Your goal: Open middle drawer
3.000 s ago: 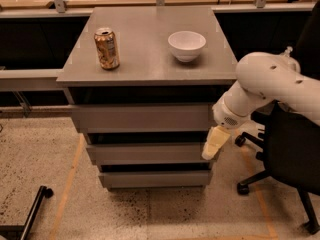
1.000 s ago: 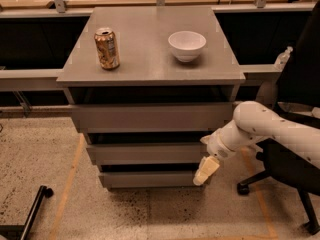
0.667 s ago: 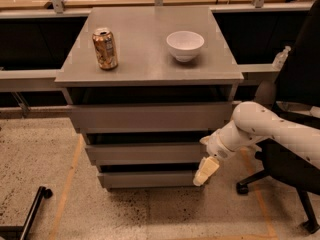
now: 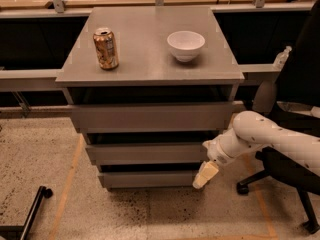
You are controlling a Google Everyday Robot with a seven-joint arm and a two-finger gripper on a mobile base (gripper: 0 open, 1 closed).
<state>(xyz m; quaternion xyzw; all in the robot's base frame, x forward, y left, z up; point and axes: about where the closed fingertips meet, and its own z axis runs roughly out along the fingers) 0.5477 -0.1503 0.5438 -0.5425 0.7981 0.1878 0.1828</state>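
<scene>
- Can (image 4: 106,48): upright, 10 o'clock on cabinet top (image 4: 150,66).
- Bowl (image 4: 185,45): 1 o'clock on it.
- Chair (image 4: 305,69): 3 o'clock of it.
- Gripper (image 4: 206,175): 5 o'clock, low.

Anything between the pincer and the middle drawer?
Nothing, going by the camera view. The pincer hangs just below the right end of the middle drawer, beside the bottom drawer.
</scene>
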